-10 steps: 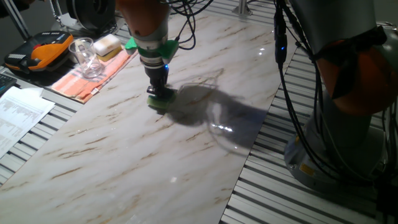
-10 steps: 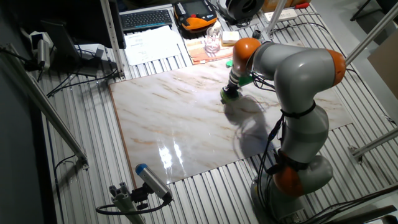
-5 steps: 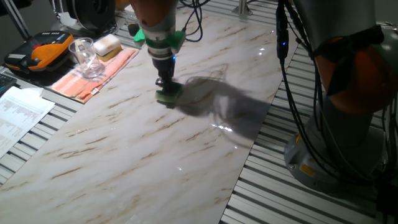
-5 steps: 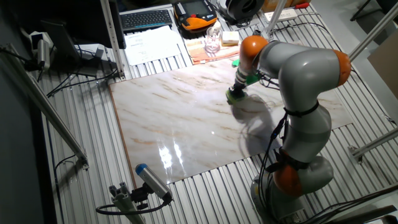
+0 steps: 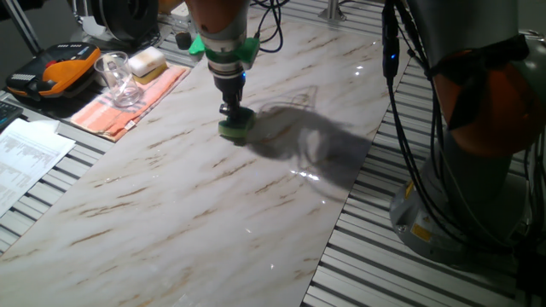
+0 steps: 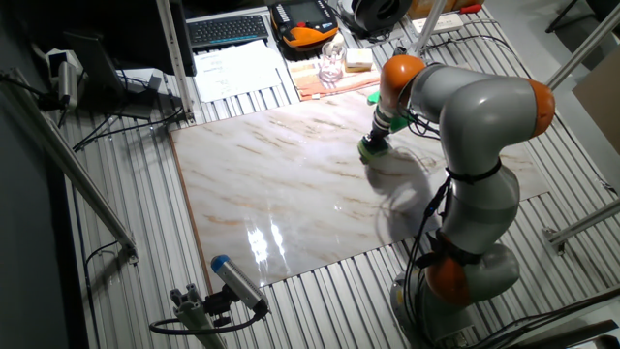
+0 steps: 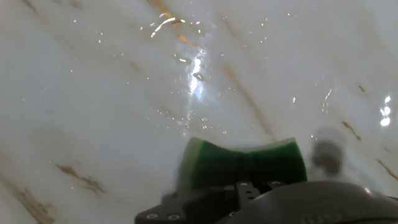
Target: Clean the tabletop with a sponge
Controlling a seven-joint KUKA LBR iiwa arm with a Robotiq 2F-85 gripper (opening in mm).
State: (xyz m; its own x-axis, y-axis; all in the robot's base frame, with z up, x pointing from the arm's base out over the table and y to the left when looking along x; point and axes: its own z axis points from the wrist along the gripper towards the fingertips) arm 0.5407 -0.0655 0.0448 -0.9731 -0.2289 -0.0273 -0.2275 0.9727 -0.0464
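The green sponge (image 5: 235,129) lies flat on the white marble tabletop (image 5: 171,196), pressed down from above by my gripper (image 5: 232,117), which is shut on it. The other fixed view puts the sponge (image 6: 372,148) near the slab's far right part, under the gripper (image 6: 376,139). In the hand view the sponge (image 7: 242,163) fills the lower middle, light and dark green layers showing, with glossy tabletop (image 7: 93,93) ahead. The fingers themselves are hidden behind the hand's body.
An orange striped cloth (image 5: 128,107) lies beside the slab's far left edge, holding a clear glass (image 5: 115,78) and a pale yellow sponge block (image 5: 147,61). Papers (image 5: 26,158) lie at left. The arm's base (image 5: 461,170) stands on grey slats at right.
The gripper has slid the sponge across the tabletop toward the right and slightly away from the cloth, staying pressed to the surface.
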